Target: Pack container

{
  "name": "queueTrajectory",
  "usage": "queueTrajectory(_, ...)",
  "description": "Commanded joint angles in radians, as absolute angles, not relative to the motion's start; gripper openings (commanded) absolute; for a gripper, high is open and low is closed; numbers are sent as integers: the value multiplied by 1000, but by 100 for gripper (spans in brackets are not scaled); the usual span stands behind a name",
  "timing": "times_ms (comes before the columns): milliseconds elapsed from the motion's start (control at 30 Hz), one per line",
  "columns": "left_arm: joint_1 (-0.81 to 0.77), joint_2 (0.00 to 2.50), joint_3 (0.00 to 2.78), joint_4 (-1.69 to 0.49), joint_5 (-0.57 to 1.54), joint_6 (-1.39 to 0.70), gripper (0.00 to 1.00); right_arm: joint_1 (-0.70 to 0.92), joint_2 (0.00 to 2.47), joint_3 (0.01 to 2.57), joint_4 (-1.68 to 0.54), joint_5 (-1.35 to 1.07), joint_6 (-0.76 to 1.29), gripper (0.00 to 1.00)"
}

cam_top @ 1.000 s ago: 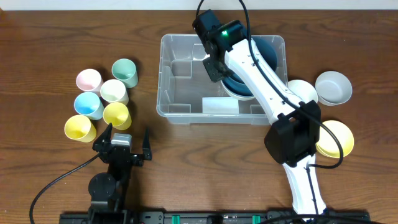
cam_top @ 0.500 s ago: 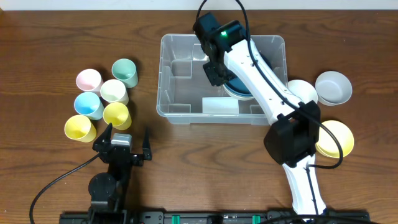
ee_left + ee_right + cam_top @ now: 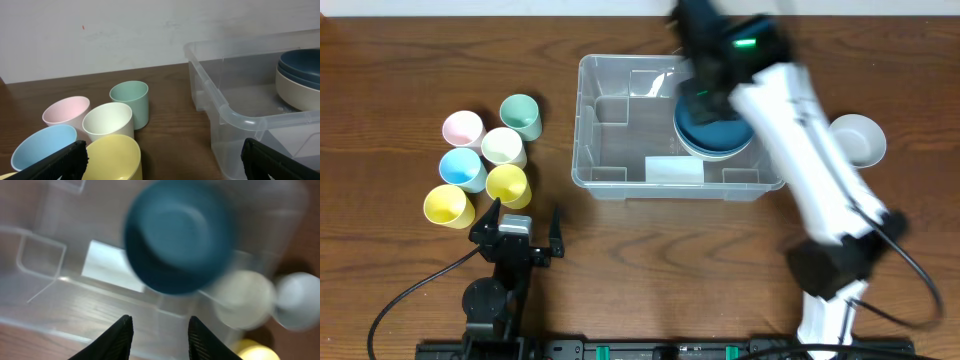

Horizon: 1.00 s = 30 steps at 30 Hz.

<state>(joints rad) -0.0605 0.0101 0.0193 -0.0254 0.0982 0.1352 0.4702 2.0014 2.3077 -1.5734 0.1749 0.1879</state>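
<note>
- Right pincer (image 3: pixel 160 339): jaws apart, empty, over the container (image 3: pixel 610 150).
- Left pincer (image 3: pixel 527 212): jaws wide, empty, lower left.
- Container: upper centre; dark blue bowl (image 3: pixel 713 128) in its right half.
- Cups (image 3: pixel 503 147): six, clustered left.

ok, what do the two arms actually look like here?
Right arm: white links, black joints, green light near the wrist, black cable by its base. Left arm: black, grey block behind the left gripper, black lead looping off. Right gripper: black fingers too.
</note>
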Motion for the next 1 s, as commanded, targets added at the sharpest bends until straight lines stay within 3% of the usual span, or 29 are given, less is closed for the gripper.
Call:
queueTrajectory(0,-56,4,4,-62,117,138,98,364,1914,2331,-1608,213,232,38)
queueTrajectory(400,-56,4,4,-62,117,138,98,-33,1893,2254,-1678,144,341,39)
queueTrajectory(633,-56,4,4,-62,117,138,98,-154,1895,2025,-1514,101,344,40)
queueTrajectory(967,-56,4,4,-62,117,138,98,-174,1895,1614,-1144,100,334,40)
